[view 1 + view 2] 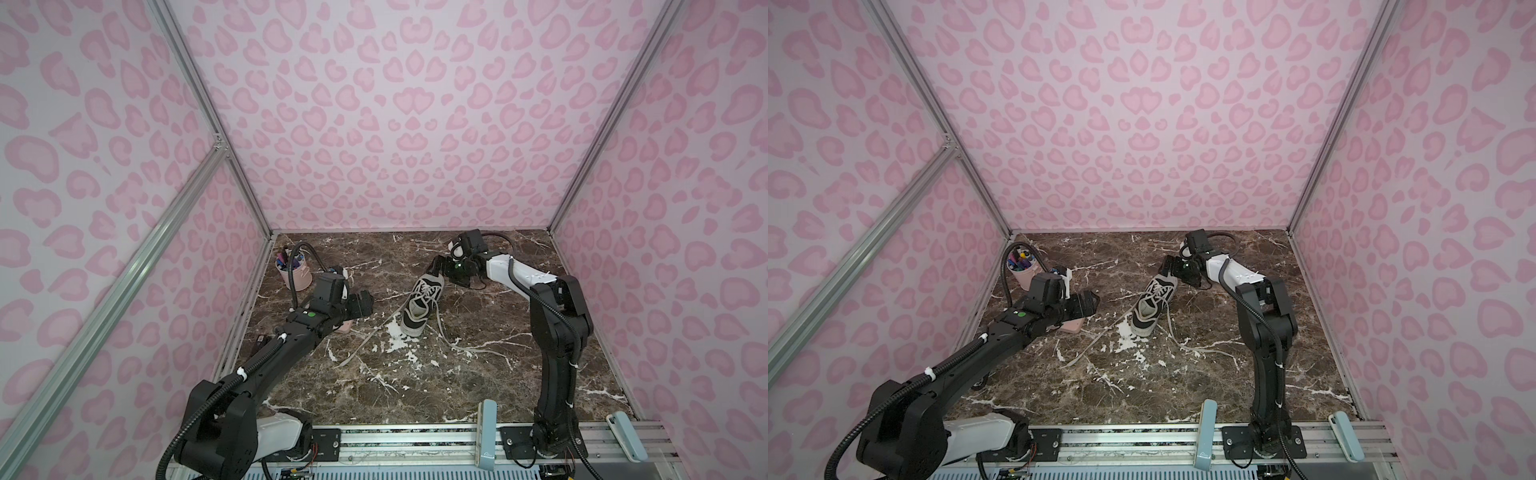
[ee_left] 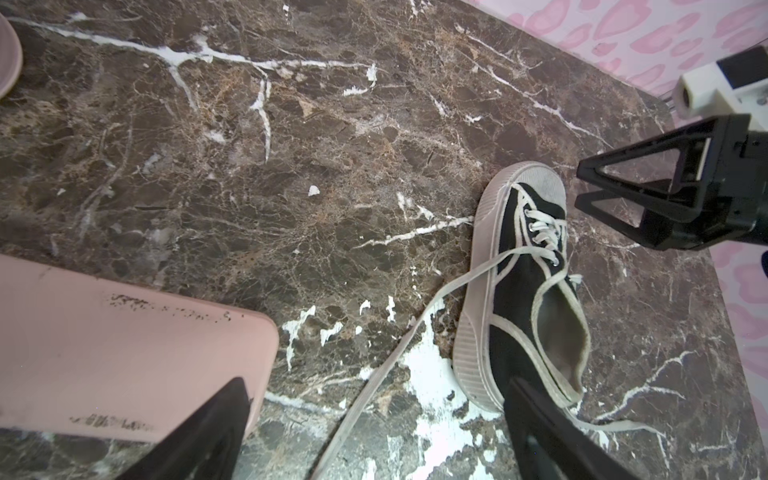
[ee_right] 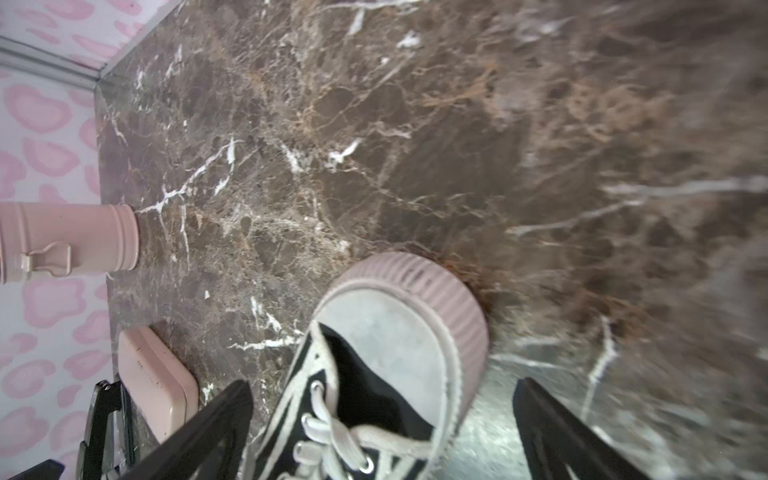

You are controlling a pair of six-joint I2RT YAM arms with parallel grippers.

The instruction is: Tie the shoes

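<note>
The shoes are one black canvas sneaker (image 1: 422, 305) (image 1: 1152, 305) with a white sole, lying mid-table with its toe toward the back wall. Its white laces (image 1: 374, 336) are untied; one trails front-left and the other front-right (image 1: 457, 345) on the marble. My right gripper (image 1: 440, 266) (image 1: 1171, 266) stands open at the toe end. In the right wrist view the toe cap (image 3: 386, 332) shows between its fingers (image 3: 224, 415). My left gripper (image 1: 365, 304) (image 2: 376, 395) is open and empty, left of the heel (image 2: 552, 345), over a lace.
A flat pink case (image 1: 345, 326) (image 2: 124, 340) lies under the left gripper. At the back left, by the wall, a pink cup (image 1: 293, 272) holds pens. Pink patterned walls close in three sides. Aluminium rails and both arm bases run along the front edge.
</note>
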